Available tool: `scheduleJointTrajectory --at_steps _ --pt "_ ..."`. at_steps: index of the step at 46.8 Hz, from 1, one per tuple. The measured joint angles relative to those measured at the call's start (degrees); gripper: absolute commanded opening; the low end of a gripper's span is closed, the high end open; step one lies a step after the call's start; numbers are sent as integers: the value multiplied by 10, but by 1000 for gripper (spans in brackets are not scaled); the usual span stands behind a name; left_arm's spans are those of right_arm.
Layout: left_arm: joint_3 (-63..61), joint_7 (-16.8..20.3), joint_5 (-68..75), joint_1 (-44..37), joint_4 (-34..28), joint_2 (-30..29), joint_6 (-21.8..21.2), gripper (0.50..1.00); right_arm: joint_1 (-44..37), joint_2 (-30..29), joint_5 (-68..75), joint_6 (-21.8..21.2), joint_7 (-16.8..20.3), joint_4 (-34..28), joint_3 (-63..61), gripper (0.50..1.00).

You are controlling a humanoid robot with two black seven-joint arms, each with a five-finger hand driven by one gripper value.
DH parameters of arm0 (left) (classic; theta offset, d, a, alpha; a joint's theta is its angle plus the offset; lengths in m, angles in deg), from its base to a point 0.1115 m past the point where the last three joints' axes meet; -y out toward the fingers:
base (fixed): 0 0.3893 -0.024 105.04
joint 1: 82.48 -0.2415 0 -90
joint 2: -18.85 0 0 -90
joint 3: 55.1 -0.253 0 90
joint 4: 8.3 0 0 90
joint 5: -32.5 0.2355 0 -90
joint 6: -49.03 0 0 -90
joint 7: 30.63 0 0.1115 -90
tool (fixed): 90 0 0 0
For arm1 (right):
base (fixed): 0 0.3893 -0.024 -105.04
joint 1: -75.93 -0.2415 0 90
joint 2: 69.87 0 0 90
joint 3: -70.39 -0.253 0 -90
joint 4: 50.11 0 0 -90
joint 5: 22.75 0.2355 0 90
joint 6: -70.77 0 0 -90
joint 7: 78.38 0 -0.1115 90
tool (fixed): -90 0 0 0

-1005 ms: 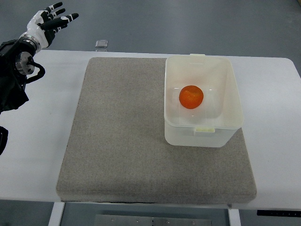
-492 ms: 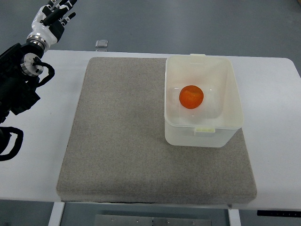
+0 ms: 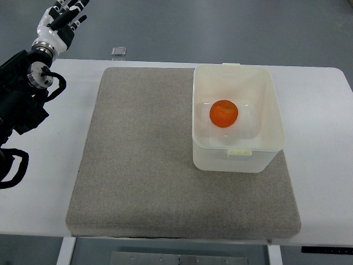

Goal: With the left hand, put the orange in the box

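Orange (image 3: 224,114) round, no long axis, inside box (image 3: 274,105), near centre.

The left hand (image 3: 59,21) has its fingertips cut off by the top edge

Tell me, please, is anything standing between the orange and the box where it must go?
Nothing visible does. The round orange fruit already lies inside the translucent white plastic box, which sits on the grey felt mat. The left hand is raised at the far left corner, holding nothing.
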Motion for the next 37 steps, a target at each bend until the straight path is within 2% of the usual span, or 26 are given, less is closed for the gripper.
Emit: scheduleJointTrajectory --at_steps 19,37 --pt "-2 6 1 -16 2 4 30 917 2 0 0 -1 0 0 1 926" --pt "-7 10 8 -64 5 67 23 911 4 0 2 1 0 0 1 926"
